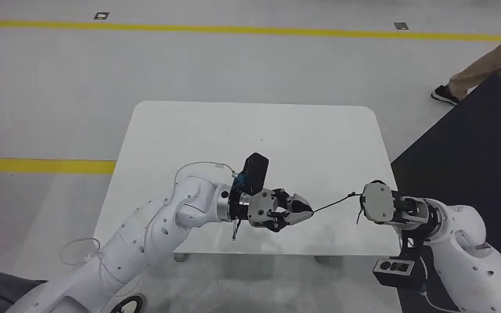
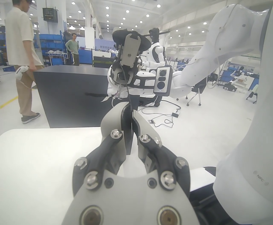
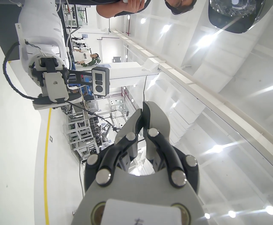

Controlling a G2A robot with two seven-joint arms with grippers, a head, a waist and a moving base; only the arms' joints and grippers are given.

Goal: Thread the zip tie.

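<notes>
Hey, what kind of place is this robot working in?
Probably a large robotics lab or factory-style test hall. Other humanoid robots stand at stations in the background, blue storage bins line shelves, and yellow lines mark the pale floor under rows of high ceiling lights.

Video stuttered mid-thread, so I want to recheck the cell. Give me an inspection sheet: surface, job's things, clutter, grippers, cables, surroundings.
Surface: white table with rounded corners.
Job's things: zip tie held in the air between the two grippers, over the right part of the table. Whether it is threaded cannot be told.
Clutter: nothing seen.
Grippers: left gripper shut on one end of the zip tie; right gripper shut on it farther along.
Cables: black cable loose on the floor beyond the table.
Surroundings: black box beside the table; yellow lines on the floor.
</notes>
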